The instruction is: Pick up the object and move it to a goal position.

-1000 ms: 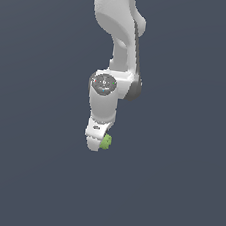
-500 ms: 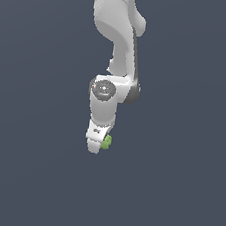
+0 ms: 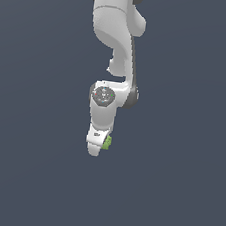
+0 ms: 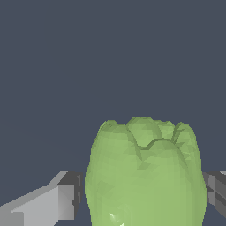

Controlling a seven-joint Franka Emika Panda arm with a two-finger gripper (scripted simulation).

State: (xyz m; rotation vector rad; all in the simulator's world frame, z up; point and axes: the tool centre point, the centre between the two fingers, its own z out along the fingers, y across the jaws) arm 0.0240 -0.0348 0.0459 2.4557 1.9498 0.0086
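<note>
Between the fingers (image 4: 57,205) of the gripper (image 3: 97,145) sits the green blob (image 4: 143,174), bumpy on top. Both fingers press its sides, so the gripper is holding it tight. From farther off, only a bit of green peeks out beside the white arm (image 3: 114,44), which hangs down over plain gray.

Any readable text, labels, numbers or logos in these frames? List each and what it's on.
None readable.
The round joint cap on the arm has small coloured marks, too blurred to read.
A tiny dark mark on the claw body is too small to read.
The green object held in the claw bears no text.
</note>
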